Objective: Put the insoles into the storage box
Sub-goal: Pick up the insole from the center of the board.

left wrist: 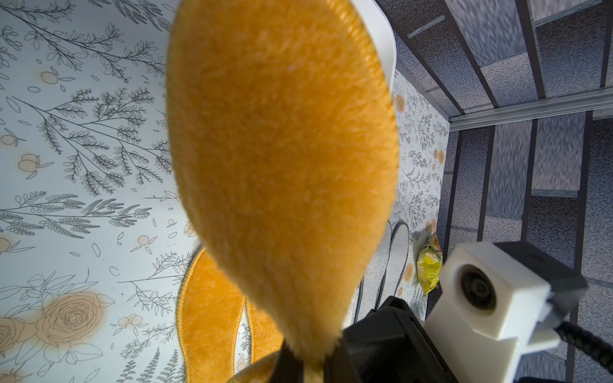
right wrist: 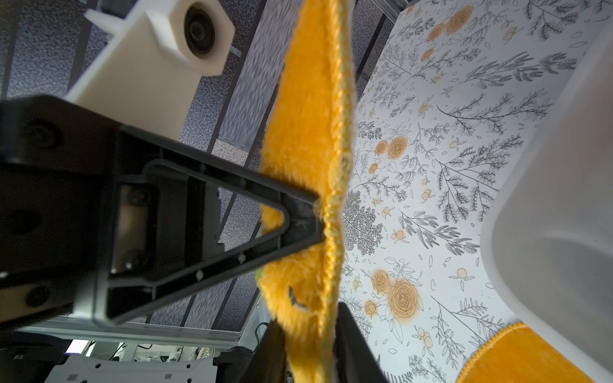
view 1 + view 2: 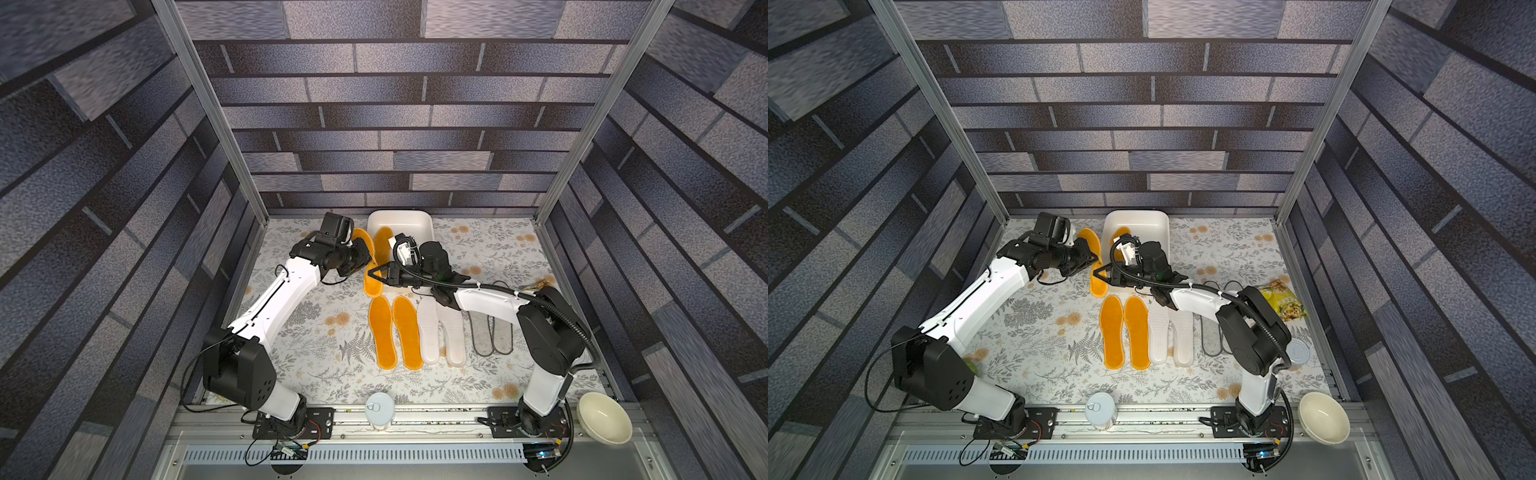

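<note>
One orange insole [image 3: 365, 245] [image 3: 1090, 243] hangs upright off the table just left of the white storage box [image 3: 428, 226] [image 3: 1165, 232]. My left gripper [image 3: 369, 260] [image 1: 310, 368] is shut on its edge. My right gripper [image 3: 368, 273] [image 2: 311, 358] is closing on the same insole a little nearer the front. A second orange insole [image 3: 383, 241] leans inside the box. On the table in front lie two orange insoles [image 3: 383, 332], two white ones [image 3: 428, 330] and two grey ones [image 3: 482, 336], side by side; my right arm covers the ends of the white and grey ones.
A tin can [image 3: 379, 409] stands at the table's front edge and a cream bowl [image 3: 604, 417] at the front right corner. A yellow snack bag [image 3: 1283, 305] and another can [image 3: 1298, 351] lie at the right, behind my right arm.
</note>
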`<state>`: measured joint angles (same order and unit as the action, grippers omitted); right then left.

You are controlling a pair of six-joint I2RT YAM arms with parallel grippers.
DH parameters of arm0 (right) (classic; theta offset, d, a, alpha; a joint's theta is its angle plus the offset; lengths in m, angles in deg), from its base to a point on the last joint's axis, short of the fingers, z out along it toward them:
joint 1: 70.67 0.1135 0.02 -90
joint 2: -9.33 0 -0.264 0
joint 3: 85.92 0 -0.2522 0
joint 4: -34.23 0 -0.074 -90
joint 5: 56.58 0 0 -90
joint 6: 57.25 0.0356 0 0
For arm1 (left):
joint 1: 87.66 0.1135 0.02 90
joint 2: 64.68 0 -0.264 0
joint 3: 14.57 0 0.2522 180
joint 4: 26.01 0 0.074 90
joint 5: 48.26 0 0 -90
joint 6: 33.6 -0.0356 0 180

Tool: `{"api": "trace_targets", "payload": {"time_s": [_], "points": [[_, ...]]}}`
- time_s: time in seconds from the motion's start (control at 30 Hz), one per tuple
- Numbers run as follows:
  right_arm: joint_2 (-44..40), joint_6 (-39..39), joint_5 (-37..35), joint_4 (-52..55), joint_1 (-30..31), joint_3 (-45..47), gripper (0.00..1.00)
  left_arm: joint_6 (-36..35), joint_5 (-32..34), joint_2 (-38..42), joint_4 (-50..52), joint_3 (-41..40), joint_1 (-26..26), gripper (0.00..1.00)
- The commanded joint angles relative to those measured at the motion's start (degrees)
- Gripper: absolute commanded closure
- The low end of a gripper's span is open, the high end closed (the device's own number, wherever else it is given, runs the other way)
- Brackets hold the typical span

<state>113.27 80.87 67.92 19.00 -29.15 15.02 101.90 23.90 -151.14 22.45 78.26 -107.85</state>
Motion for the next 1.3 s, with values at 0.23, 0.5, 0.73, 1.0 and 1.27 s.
{"api": "trace_targets", "payload": {"time_s": [0.23,0.5,0.73,1.0,1.27], "points": [[0.9,-1.2,-0.8,0.1,0.4,-1.3,1.00,0.3,-0.5,0.2,-0.1,-0.3,-0.5,0.90],[-0.7,-2.5,-0.5,0.2,0.3,-0.2,1.00,0.0,1.8,2.1,0.1,-1.1,0.4,0.32],[-4.0,-6.1,-1.0,4.5,0.3,1.3,1.00,1.0,2.5,6.6,-2.1,-3.9,4.7,0.00],[-8.0,-17.5,-3.9,24.0,-0.6,-4.0,1.00,0.8,2.2,12.4,-1.0,-8.3,10.4,0.00],[-4.8,-15.1,-4.3,29.8,-8.4,-10.1,1.00,0.8,1.3,14.3,-2.2,-11.4,11.1,0.00]]}}
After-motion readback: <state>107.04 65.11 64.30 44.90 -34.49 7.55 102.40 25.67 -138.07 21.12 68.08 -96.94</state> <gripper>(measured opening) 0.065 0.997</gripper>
